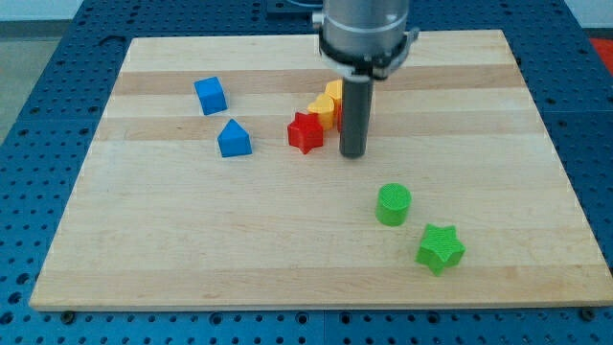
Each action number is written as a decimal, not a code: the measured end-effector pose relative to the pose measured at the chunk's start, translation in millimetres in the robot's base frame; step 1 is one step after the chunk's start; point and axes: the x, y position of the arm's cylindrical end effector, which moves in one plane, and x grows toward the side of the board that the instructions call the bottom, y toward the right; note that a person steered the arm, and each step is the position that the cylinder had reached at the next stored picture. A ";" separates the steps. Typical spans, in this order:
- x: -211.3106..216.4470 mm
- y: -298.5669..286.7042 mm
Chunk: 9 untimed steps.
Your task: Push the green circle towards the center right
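Currently, camera view: my tip (353, 153) rested on the wooden surface (192, 249), just right of the red star (305, 131) | no pincer was fitted, so nothing was held | green circle (393, 204) sat below-right of the tip, apart from it | green star (440, 247) lay just beside circle's lower right | yellow blocks (326, 103) behind rod | blue cube (211, 95), blue house-shaped block (234, 139) at left

green star (441, 248), red star (306, 132), blue cube (211, 95), blue prism (234, 139), yellow blocks (326, 105) (partly hidden)
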 end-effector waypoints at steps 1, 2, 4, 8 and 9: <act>-10.0 4.6; -10.0 4.6; 66.6 -17.7; 147.3 3.8; 92.6 39.9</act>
